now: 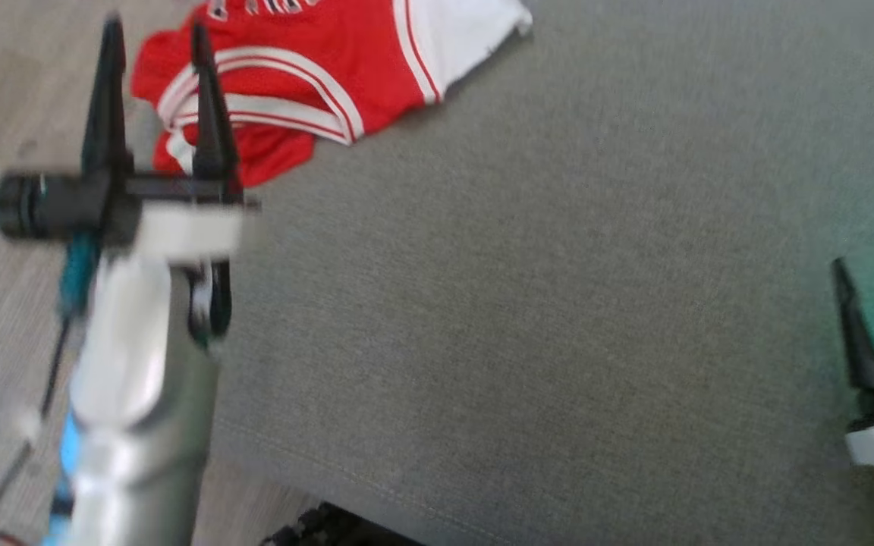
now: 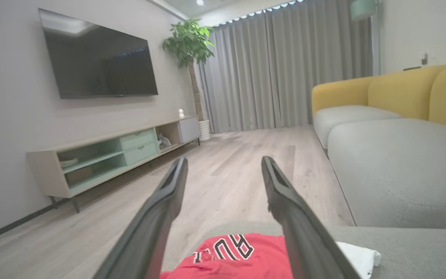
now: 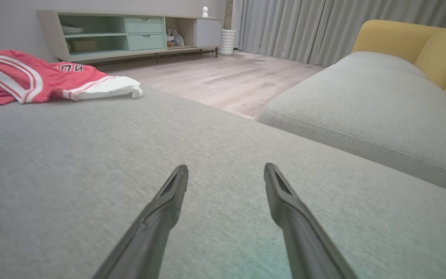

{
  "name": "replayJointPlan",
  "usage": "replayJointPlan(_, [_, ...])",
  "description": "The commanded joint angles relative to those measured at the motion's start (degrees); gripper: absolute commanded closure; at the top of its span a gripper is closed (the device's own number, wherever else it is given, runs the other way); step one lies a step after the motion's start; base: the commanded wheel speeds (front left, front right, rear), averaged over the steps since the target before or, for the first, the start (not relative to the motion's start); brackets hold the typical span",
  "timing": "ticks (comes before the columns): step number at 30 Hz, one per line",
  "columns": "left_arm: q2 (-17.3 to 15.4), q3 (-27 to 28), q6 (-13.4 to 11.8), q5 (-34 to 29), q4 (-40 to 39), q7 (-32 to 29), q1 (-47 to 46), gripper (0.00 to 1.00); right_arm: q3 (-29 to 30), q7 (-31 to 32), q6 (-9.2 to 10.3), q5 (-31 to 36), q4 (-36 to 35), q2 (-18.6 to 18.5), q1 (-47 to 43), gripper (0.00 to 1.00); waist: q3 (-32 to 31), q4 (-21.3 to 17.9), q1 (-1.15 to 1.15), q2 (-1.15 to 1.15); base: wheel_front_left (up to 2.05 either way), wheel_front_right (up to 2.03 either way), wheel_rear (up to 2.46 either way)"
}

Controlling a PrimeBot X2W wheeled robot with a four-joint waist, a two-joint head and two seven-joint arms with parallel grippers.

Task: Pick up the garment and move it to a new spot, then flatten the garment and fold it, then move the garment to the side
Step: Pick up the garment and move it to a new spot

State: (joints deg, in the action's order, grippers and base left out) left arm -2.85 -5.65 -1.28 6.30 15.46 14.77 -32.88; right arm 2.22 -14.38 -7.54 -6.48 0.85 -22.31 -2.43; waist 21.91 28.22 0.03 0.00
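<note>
Smooth cloth garment (image 1: 308,61); coarse matt woven cushion (image 1: 558,303).

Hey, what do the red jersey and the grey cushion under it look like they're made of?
Jersey: likely thin synthetic knit, smooth; it crumples in soft folds. Cushion: woven upholstery fabric, matte; visible flecked weave and stitched seam.

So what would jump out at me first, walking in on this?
The red and white basketball jersey, crumpled at the far left corner of the grey sofa cushion, grabs the eye. The left end effector hovers by it, its two dark fingers spread open. Beyond, a yellow sofa backrest and a big wall-mounted TV frame the room.
</note>
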Motion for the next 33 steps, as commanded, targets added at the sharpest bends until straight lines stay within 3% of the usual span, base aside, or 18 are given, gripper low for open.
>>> replayJointPlan(1, [-1.6,1.7,0.6,0.7,1.3,0.1,-4.6,0.0,-0.3,-0.6,0.05,0.5,-2.4,-2.3,0.5,0.0,6.2,-1.5,-0.03,0.0,0.0,0.0,0.0])
replayJointPlan(7, [-1.9,2.5,1.8,3.3,21.1,-8.1,-20.0,0.0,1.1,0.6,0.05,-0.5,-7.2,-7.5,2.3,0.0,12.3,-3.6,-0.03,0.0,0.0,0.0,0.0])
replayJointPlan(10, [-1.8,2.7,3.6,5.3,30.1,-12.6,-24.9,0.0,1.9,1.7,0.05,-0.9,-9.7,-9.1,3.5,0.0,14.9,-4.8,-0.03,0.0,0.0,0.0,0.0])
replayJointPlan(14, [-1.2,3.0,5.6,8.4,40.3,-17.8,-28.4,0.0,2.8,2.4,0.05,-1.2,-11.7,-9.8,4.7,0.0,17.5,-6.3,-0.03,0.0,0.0,0.0,0.0])
replayJointPlan(17, [-0.8,2.8,6.0,9.5,45.4,-18.5,-29.3,0.0,3.3,2.3,0.05,-1.2,-12.0,-9.2,5.4,0.0,18.6,-7.0,-0.03,0.0,0.0,0.0,0.0])
replayJointPlan(18, [-0.7,2.6,5.9,9.5,46.6,-18.0,-29.5,0.22,3.3,2.2,0.05,-1.1,-11.9,-8.9,5.6,0.0,18.7,-7.2,-0.03,0.0,0.0,0.0,0.0])
replayJointPlan(19, [-0.7,2.5,5.7,9.6,47.4,-16.9,-29.6,0.71,3.2,2.0,0.05,-1.0,-11.7,-8.6,5.7,0.0,18.7,-7.4,-0.03,0.0,0.0,0.0,0.0])
replayJointPlan(20, [-0.6,2.5,5.8,9.7,48.1,-15.7,-29.7,1.0,3.0,1.8,0.05,-0.9,-11.3,-8.3,5.9,0.0,18.5,-7.6,-0.03,0.0,0.0,0.0,0.0])
replayJointPlan(27, [-4.4,0.7,5.7,7.4,49.6,-5.4,-32.3,1.0,0.8,0.1,0.05,-0.5,-7.1,-4.9,7.9,0.0,13.0,-9.8,-0.03,0.0,0.0,0.0,0.0])
replayJointPlan(33, [-7.9,-1.4,6.1,5.2,47.8,-2.2,-35.0,1.0,-2.5,-0.6,0.05,-0.8,-2.6,-0.4,9.9,0.0,4.4,-13.0,-0.03,0.0,0.0,0.0,0.0])
